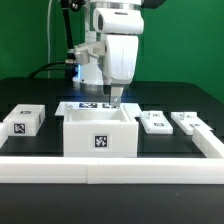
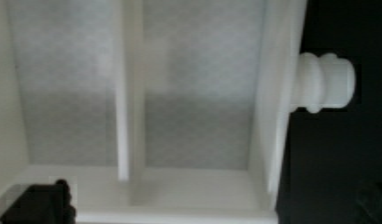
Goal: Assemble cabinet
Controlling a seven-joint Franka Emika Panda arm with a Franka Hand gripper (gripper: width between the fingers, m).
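The cabinet box [image 1: 97, 132] is a large white open-topped box with a tag on its front, standing mid-table. My gripper [image 1: 117, 101] hangs over the box's far wall at the exterior view's right, holding nothing. In the wrist view the box's white inside [image 2: 188, 110] fills the frame, with a raised rib [image 2: 131, 100] and a round white knob [image 2: 326, 82] on its outer wall. One black finger [image 2: 37, 205] shows far to one side. The other is lost against the dark table. A white tagged block [image 1: 22, 122] lies left, and two small tagged panels [image 1: 153, 122] [image 1: 188, 122] lie right.
The marker board [image 1: 85, 106] lies just behind the box. A long white border bar [image 1: 110, 166] runs along the front of the black table and up the exterior view's right side. The arm's body stands above the box.
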